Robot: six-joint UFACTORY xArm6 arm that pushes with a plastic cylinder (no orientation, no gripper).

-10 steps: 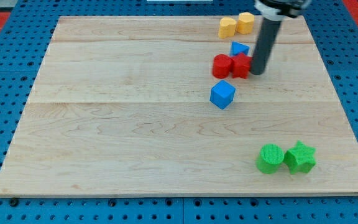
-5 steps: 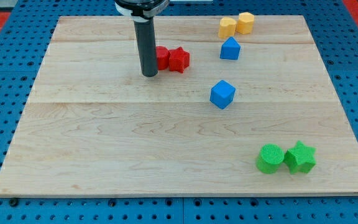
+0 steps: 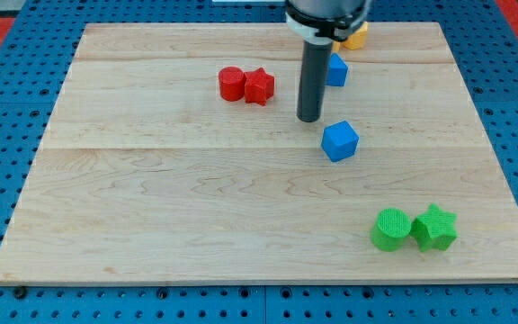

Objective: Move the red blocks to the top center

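Note:
A red cylinder (image 3: 231, 83) and a red star-shaped block (image 3: 259, 85) sit touching side by side in the upper middle of the wooden board (image 3: 151, 198). My tip (image 3: 309, 117) stands to their right, apart from them, and just up-left of a blue cube (image 3: 340, 141). The rod hides part of a blue triangular block (image 3: 336, 70) behind it.
A yellow block (image 3: 358, 38) shows at the view's top, partly hidden by the arm; a second yellow block is hidden. A green cylinder (image 3: 389, 229) and a green star block (image 3: 434, 227) sit at the lower right.
My tip has moved from the left of the red blocks to their right. The blue cube has shifted a little down and right. The red blocks stayed in place over the last half second.

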